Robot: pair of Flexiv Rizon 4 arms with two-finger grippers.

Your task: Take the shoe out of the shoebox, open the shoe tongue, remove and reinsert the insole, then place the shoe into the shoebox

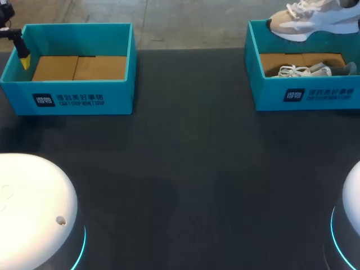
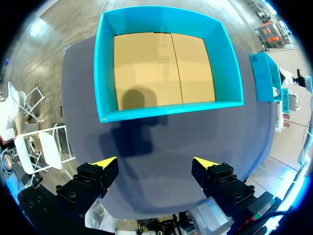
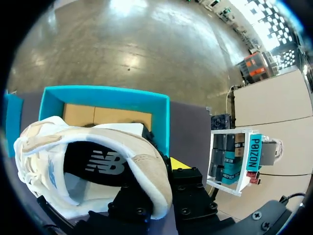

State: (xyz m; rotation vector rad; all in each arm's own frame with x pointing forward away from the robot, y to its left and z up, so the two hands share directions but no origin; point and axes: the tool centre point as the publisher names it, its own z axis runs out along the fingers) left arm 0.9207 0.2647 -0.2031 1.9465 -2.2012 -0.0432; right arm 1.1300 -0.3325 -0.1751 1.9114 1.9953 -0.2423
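A white and beige sneaker (image 1: 315,19) hangs above the far edge of the right teal shoebox (image 1: 304,95). My right gripper (image 3: 159,171) is shut on its heel collar; one yellow tip shows beside the sneaker (image 3: 93,161), the other is hidden by it. The shoebox (image 3: 105,95) lies under and ahead of the shoe. A second shoe (image 1: 306,70) with white laces lies inside that box. My left gripper (image 1: 23,56) hovers at the left shoebox's far left corner. In the left wrist view the left gripper (image 2: 155,164) is open and holds nothing.
The left teal shoebox (image 1: 73,98) holds only its bare cardboard floor (image 2: 164,68). Dark tabletop (image 1: 185,169) stretches between and in front of the boxes. My arms' white bases sit at the near left (image 1: 34,214) and near right corners.
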